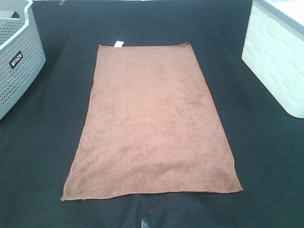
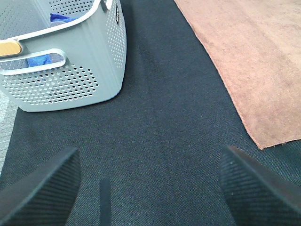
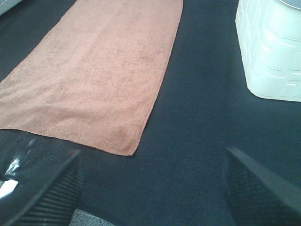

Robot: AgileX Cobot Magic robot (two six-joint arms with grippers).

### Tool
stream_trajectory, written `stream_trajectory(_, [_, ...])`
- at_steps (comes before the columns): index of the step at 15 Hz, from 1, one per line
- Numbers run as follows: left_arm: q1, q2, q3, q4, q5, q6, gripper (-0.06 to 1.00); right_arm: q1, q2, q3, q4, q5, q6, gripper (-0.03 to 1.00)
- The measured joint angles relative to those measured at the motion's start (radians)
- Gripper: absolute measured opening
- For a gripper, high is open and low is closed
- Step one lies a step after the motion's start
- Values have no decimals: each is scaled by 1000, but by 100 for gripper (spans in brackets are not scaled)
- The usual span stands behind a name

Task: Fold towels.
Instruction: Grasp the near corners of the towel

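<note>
The left gripper (image 2: 150,188) is spread wide, with its two dark ribbed fingers far apart and nothing between them. It hangs over bare black woven worktop (image 2: 164,117) close to the near edge. The right gripper (image 3: 150,188) is equally released and empty, on its own side of the same edge. Neither touches any cloth.

Just ahead of them lies the reddish-brown rectangular terry-cloth towel (image 1: 152,123). It is spread flat in a single layer down the middle of the worktop, its long sides running from the near edge toward the far edge. Its near left corner shows ahead of the left gripper, and its near right corner ahead of the right. A small white tag (image 1: 118,44) sticks out from the far short edge. A grey perforated plastic basket (image 1: 19,57) stands toward the far left corner, with something blue inside it. A white ribbed plastic bin (image 1: 275,61) stands toward the far right corner. Both are well apart from the towel.

By my reading no fold has been made, so the step in hand is the approach. The next move probably calls for each gripper to go down onto its own near corner. It must pinch only the cloth and not the mat beneath, and both must lift together so the hem stays straight.
</note>
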Motion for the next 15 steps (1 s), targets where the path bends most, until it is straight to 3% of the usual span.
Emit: stream_trajectory(15, [0, 0, 0, 0, 0, 0, 77, 0, 0, 0, 0, 0, 0, 76])
